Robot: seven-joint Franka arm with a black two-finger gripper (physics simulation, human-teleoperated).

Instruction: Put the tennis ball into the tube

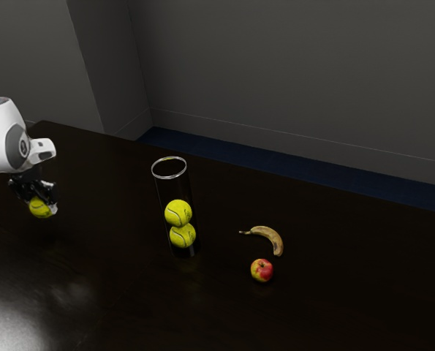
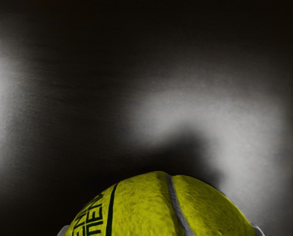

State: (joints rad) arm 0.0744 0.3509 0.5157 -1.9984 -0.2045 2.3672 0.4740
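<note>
One tennis ball (image 1: 40, 208), yellow with a pale seam, lay between the fingers of the black gripper (image 1: 42, 205), which were clamped on it from two sides. One clear tube (image 1: 175, 188), upright, two balls stacked inside, stood well apart from the fingers; banana (image 1: 267, 233) and apple (image 1: 262, 270), farther from them still.

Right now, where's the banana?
The banana lies toward the exterior view's right, just behind the apple; the tube stands nearer the exterior view's left.
</note>
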